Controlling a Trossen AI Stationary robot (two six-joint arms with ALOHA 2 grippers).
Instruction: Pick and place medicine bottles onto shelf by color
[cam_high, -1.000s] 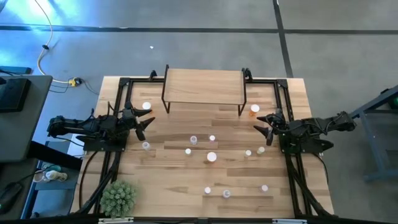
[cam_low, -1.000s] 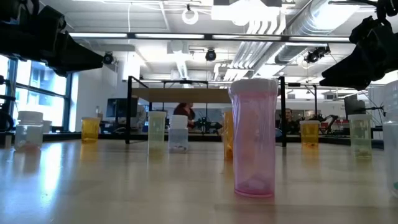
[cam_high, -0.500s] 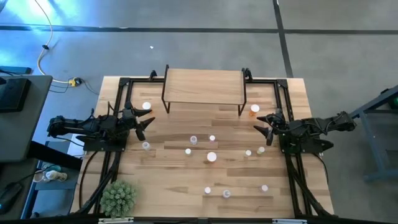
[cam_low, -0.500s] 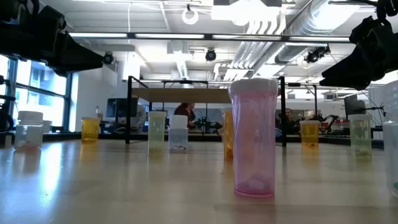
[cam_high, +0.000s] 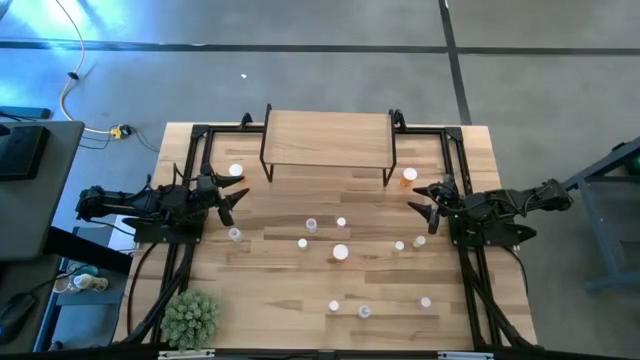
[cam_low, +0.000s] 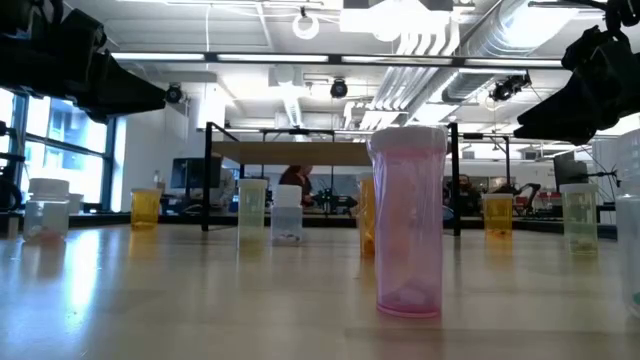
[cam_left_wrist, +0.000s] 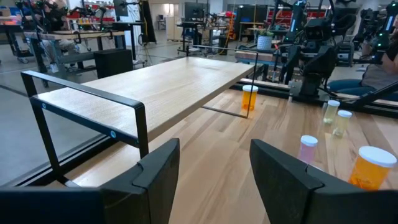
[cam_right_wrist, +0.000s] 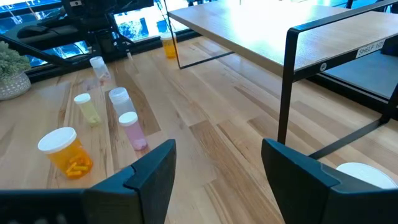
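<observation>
I noted white-capped medicine bottles (cam_high: 341, 252) standing scattered before the bare shelf (cam_high: 328, 139); left gripper (cam_high: 233, 199) and right gripper (cam_high: 421, 203) were both spread, empty.

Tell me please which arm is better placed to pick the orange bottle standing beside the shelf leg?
Probably the right arm. The orange bottle stands by the shelf's right leg, a short way from the right gripper, whose fingers are open and empty. The left gripper, also open, waits across the table.
</observation>
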